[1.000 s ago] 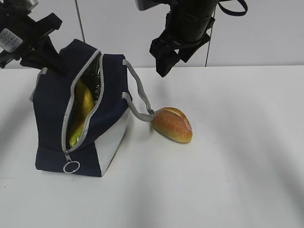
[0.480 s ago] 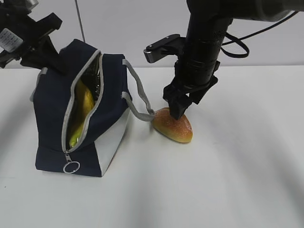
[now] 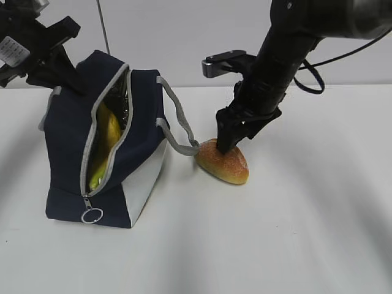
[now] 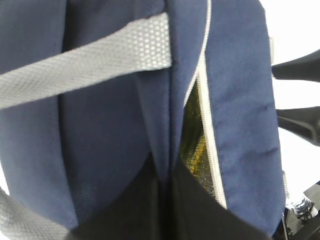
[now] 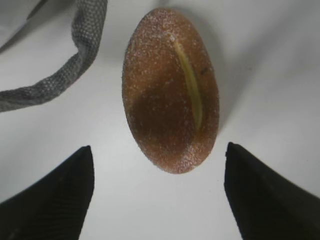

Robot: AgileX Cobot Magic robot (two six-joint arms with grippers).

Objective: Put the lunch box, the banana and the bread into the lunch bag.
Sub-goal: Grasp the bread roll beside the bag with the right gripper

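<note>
Above the bread (image 5: 171,90), right claw (image 5: 157,187) gapes.

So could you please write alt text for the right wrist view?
Seen from above, a brown oval bread roll with a pale slash lies on a white table, framed by the open right tool and its two dark fingertips. A grey bag handle curls in at upper left.

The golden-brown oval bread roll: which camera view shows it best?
The right wrist view: the golden-brown oval bread roll fills it from above, unobstructed. The exterior view shows it small, partly behind the right tool. The left wrist view lacks it.
</note>
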